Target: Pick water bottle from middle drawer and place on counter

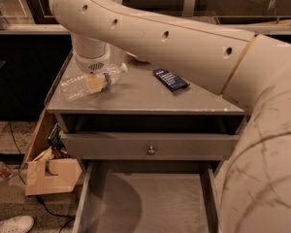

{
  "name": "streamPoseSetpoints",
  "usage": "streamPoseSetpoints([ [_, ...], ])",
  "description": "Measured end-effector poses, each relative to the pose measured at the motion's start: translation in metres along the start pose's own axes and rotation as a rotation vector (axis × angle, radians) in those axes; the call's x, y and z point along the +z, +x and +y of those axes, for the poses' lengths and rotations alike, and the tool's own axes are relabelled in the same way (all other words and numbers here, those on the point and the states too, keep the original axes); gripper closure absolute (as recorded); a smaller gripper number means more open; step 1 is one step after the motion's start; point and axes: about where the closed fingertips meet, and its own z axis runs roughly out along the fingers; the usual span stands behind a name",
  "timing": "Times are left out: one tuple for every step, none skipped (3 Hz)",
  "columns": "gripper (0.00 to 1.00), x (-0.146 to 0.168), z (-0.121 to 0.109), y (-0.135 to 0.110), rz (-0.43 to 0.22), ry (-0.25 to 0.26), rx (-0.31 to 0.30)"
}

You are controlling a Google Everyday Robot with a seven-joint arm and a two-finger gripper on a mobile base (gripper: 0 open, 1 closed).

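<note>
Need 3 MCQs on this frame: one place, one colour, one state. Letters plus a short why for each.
1. Where is the water bottle?
A) on the floor
B) lying on the counter
C) held in mid-air

2. What colour is the flat packet on the counter?
A) dark blue
B) red
C) yellow

3. The middle drawer is:
A) shut
B) taken out of the cabinet
C) pulled out

Answers:
1. B: the bottle lies on its side on the counter's left part, with the gripper at its middle.
2. A: the packet is dark blue with pale print.
3. C: its floor shows below the knobbed drawer front.
</note>
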Motion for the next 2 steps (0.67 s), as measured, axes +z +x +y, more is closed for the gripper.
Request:
streamPoseSetpoints([
  [1.00,0.0115,-0.0047,-0.0068,-0.025,-0.015,-0.020],
  [0.82,0.0118,-0.0048,-0.0068,-0.025,-0.015,-0.020],
])
